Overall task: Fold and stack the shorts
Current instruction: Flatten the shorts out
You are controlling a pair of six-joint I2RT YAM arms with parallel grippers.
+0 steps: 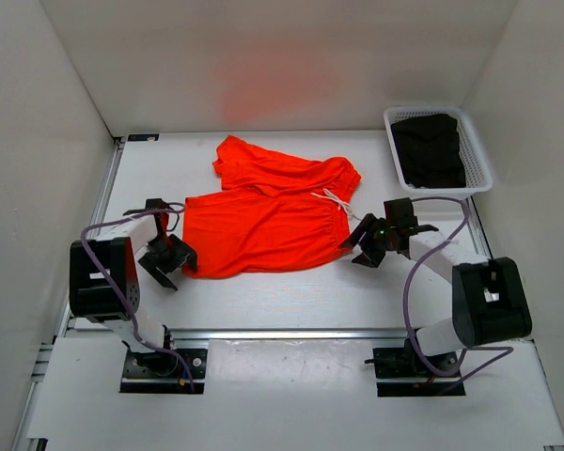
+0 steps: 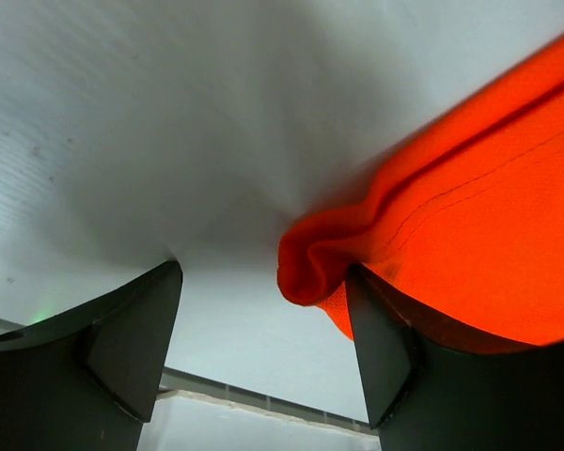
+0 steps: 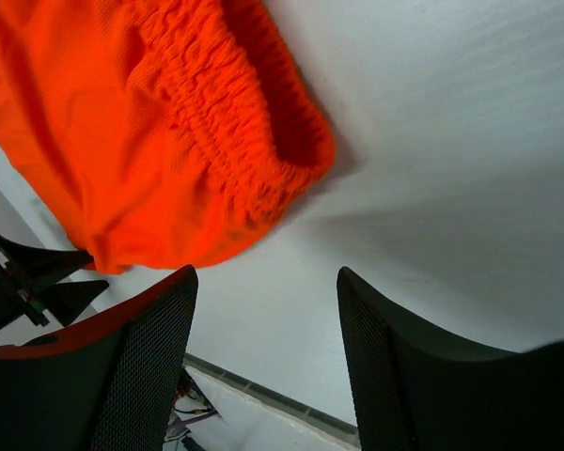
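Two arms noted, bolted side by side at the near edge of the table [image 1: 291,301]. Found the left gripper [image 1: 172,257] [image 2: 263,274] low over the tabletop at the near-left corner of the shorts [image 1: 263,225] [image 2: 470,207], jaws spread wide and clamped on nothing. Saw, through the left wrist camera, a rolled lip of orange hem lying between the fingers, close up against one finger [image 2: 385,357], with bare table across to the other.

Found the right gripper [image 1: 362,246] [image 3: 265,274] just right of the near-right corner of the shorts, jaws likewise well apart, only bare table between them. Caught the gathered waistband [image 3: 235,141] just beyond the fingertips in the right wrist view, apart from them.

Lay flat in the middle of the table, those shorts: waistband to the right, legs to the left, the far leg angled off toward the far left. Trailed off the waistband, on the right, a white drawstring [image 1: 336,199].

Farther back, at the far right corner, stood a white basket [image 1: 432,107] with dark cloth [image 1: 430,150] inside.
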